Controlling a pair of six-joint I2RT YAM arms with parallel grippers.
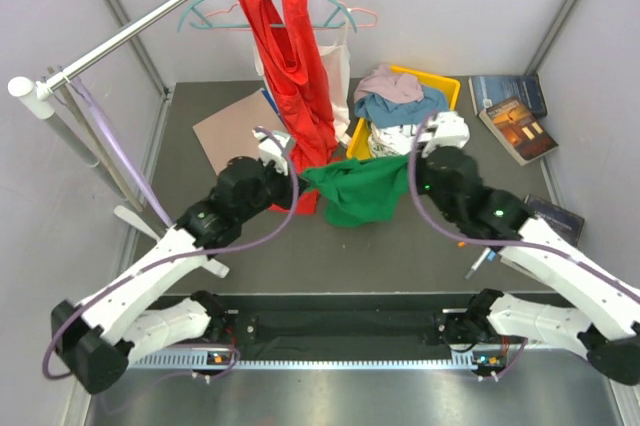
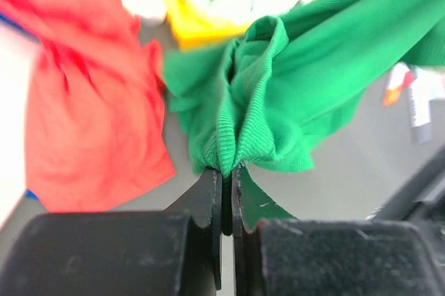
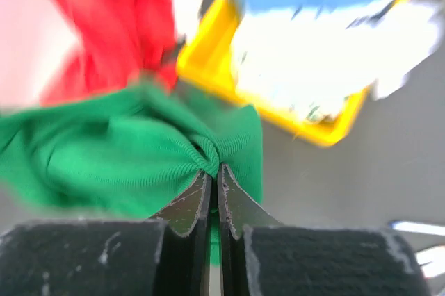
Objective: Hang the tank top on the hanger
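Green tank top held up off the worktop just in front of the yellow bin, slung between both arms and sagging in the middle.

Left gripper at the end farther from the bin: jaws nipped almost together on a bunched ribbed edge of the fabric. Right gripper at the bin's near edge: jaws pressed tight on another gathered fold.

Heaped inside the bin, loose clothes in pink, blue and white.

Just left of the bin, a long red top draped from a teal hanger on the slanted rail, its hem right beside the left gripper and partly behind the green fabric's left end. A pink hanger behind it.

Farther left of the bin, a brown cardboard sheet flat on the worktop. Well to the left, past the red top, the lavender hanger dangling near the rail's lower end.

Right of the bin, two books.
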